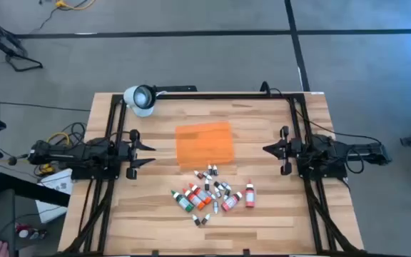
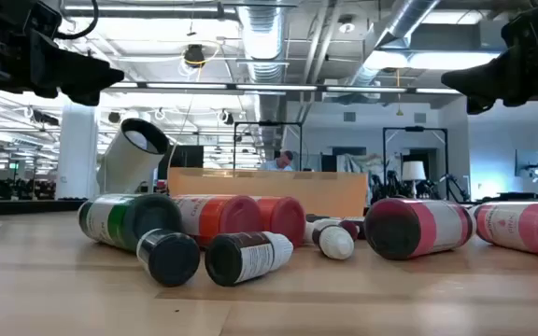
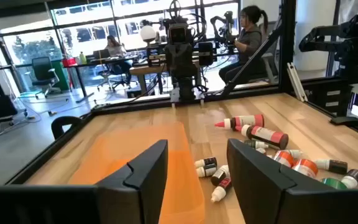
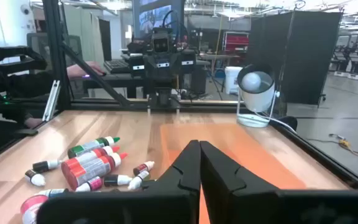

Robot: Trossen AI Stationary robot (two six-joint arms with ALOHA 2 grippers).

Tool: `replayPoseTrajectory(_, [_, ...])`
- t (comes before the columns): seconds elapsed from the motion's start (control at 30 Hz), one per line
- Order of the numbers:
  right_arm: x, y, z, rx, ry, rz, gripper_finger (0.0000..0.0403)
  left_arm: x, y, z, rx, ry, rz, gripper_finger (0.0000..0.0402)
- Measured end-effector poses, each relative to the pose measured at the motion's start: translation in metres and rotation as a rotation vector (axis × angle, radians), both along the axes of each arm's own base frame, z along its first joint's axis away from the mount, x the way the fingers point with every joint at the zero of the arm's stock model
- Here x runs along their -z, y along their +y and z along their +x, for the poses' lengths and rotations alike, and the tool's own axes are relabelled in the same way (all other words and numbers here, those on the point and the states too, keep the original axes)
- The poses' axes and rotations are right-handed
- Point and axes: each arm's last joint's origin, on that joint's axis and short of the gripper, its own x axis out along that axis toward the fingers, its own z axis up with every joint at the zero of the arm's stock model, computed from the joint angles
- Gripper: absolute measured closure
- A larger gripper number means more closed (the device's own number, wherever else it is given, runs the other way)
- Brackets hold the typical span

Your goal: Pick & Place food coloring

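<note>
The food coloring bottles (image 1: 211,193) lie on their sides in a loose heap on the wooden table, near its front middle: red, orange and green ones with white caps, and small dark-and-white vials (image 3: 209,168). A flat orange tray (image 1: 203,144) lies just behind them. My left gripper (image 1: 148,152) hovers open at the table's left edge, level, pointing toward the right. My right gripper (image 1: 265,149) hovers shut at the right edge, pointing left. Neither touches anything. In the low view the bottles (image 2: 222,219) fill the foreground.
A white lamp-like camera head (image 1: 140,98) stands at the table's far left corner. Black frame rails (image 1: 212,95) run along the far edge and both sides. People sit at desks in the room beyond the table. Bare wood lies left and right of the heap.
</note>
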Motion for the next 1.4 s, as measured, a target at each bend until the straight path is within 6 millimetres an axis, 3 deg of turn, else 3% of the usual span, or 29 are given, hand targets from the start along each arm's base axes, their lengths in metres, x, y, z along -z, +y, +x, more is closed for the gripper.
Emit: replayPoseTrajectory(1.4, [0.0000, 0.0000, 0.0000, 0.000, 0.000, 0.000, 0.0403, 0.0000, 0.0000, 0.0000, 0.000, 0.000, 0.012, 0.0242])
